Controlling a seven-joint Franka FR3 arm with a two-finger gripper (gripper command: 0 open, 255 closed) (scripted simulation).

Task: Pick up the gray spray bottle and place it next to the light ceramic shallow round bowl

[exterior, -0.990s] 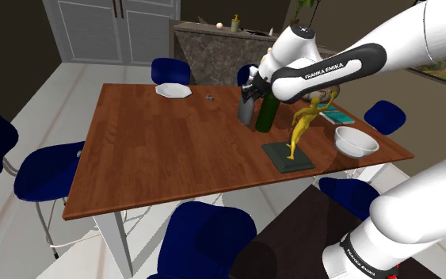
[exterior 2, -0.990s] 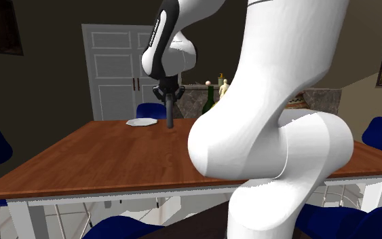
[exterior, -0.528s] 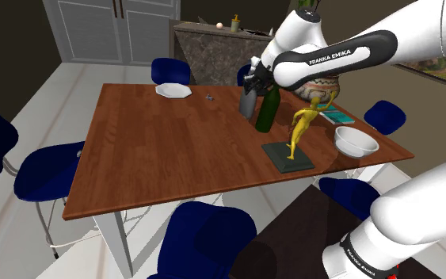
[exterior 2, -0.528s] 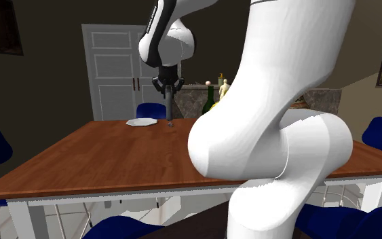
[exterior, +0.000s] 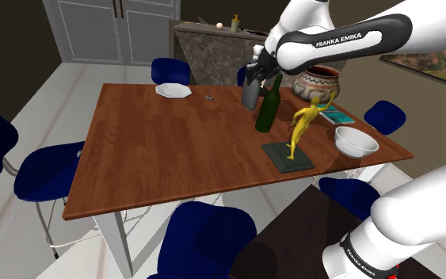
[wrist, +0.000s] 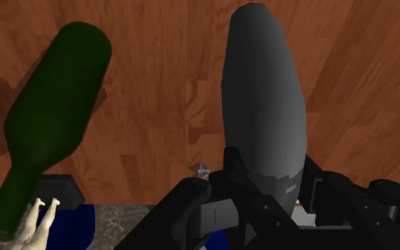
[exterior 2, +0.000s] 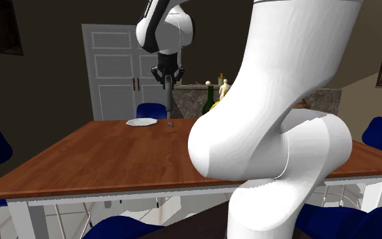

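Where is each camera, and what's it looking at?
Shoulder view: beside the arm, looking down over the table; the arm reaches across.
Second exterior view: low behind the arm, facing the white door; the arm looms close.
Wrist view: on the hand, looking along the fingers at the tabletop.
All share the gray spray bottle in the gripper.

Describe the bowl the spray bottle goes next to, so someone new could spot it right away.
On the brown wooden table, look to the corner at the shoulder view's right, just past the yellow figurine on its dark base. The bowl sits there: plain white, round and shallow, deeper than the flat white plate at the far edge.
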